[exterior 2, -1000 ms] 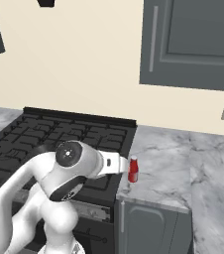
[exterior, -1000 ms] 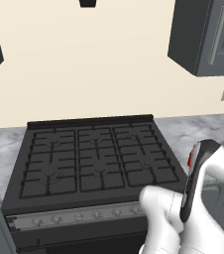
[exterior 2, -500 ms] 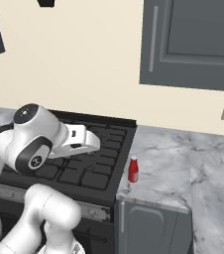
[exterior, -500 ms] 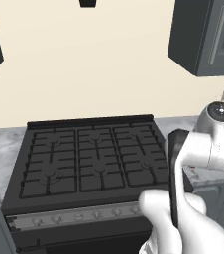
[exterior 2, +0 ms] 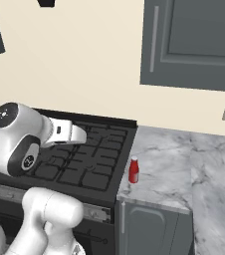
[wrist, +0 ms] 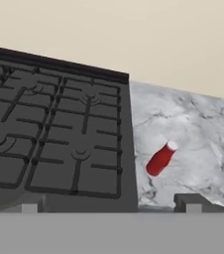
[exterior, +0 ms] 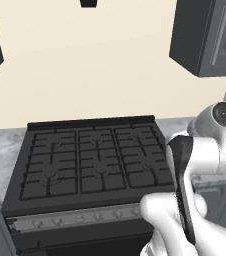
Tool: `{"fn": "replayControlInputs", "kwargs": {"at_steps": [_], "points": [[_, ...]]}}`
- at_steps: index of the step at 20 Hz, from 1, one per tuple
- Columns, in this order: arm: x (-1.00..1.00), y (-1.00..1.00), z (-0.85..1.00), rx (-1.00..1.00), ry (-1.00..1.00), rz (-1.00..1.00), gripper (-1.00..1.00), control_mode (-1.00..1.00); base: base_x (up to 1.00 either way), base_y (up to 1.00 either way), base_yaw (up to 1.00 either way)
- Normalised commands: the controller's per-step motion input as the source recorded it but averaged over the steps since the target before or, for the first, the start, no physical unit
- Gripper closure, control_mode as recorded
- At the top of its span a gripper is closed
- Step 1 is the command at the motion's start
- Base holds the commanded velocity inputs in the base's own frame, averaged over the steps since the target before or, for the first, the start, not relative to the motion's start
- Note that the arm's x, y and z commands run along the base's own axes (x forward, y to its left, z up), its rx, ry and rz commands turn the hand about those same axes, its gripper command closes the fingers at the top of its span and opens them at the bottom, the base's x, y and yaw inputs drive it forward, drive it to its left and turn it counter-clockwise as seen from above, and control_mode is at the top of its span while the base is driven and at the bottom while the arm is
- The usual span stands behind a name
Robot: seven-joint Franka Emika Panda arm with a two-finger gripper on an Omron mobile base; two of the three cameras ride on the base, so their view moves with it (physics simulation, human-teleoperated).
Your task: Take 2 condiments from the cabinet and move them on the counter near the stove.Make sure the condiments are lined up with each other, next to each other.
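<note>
Hand view: the red bottle [wrist: 160, 158] stands on the table [wrist: 198, 129], just beside the right edge of the stove [wrist: 54, 134]; the two finger tips rise at the bottom edge, well apart, nothing between them.
Jaws: released, spread wide, carrying nothing.
Right base view: the red bottle [exterior 2: 133, 170] stands upright near the front edge of the table [exterior 2: 174, 164], next to the stove [exterior 2: 84, 159]. The cabinet [exterior 2: 194, 42] hangs above it, its door shut.
Left base view: the arm's forearm stands in front of the table to the right of the stove [exterior: 92, 160]; the cabinet [exterior: 207, 35] is at upper right.
Task state: one condiment appears placed; the second is not on the table.
Step in hand, judged: go up to the cabinet for the second condiment.
Method: lift the hand clear of the bottle first, avoid sweeping the forearm across it, and approach the door handle square-on.
Placement note: leave room beside the bottle so the second container can be set in line with it, close alongside.
</note>
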Motion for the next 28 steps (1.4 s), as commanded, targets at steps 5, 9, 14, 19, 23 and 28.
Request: {"fn": "replayControlInputs", "kwargs": {"at_steps": [5,9,14,19,23,28], "points": [[0.00,0.17,0.31,0.22,-0.09,0.07,-1.00,-1.00,0.00,0.00,0.00],[-0.08,0.14,0.16,0.11,-0.10,0.05,-1.00,-1.00,0.00,0.00,0.00],[-0.26,0.12,0.33,0.04,-0.01,0.00,-1.00,-1.00,0.00,0.00,0.00],[-0.48,0.03,0.37,0.00,0.00,0.00,-1.00,-1.00,0.00,0.00,0.00],[-0.36,0.01,0.27,0.00,0.00,0.00,-1.00,-1.00,0.00,0.00,0.00],[-0.09,0.06,0.02,0.00,0.03,0.00,-1.00,-1.00,0.00,0.00,0.00]]}}
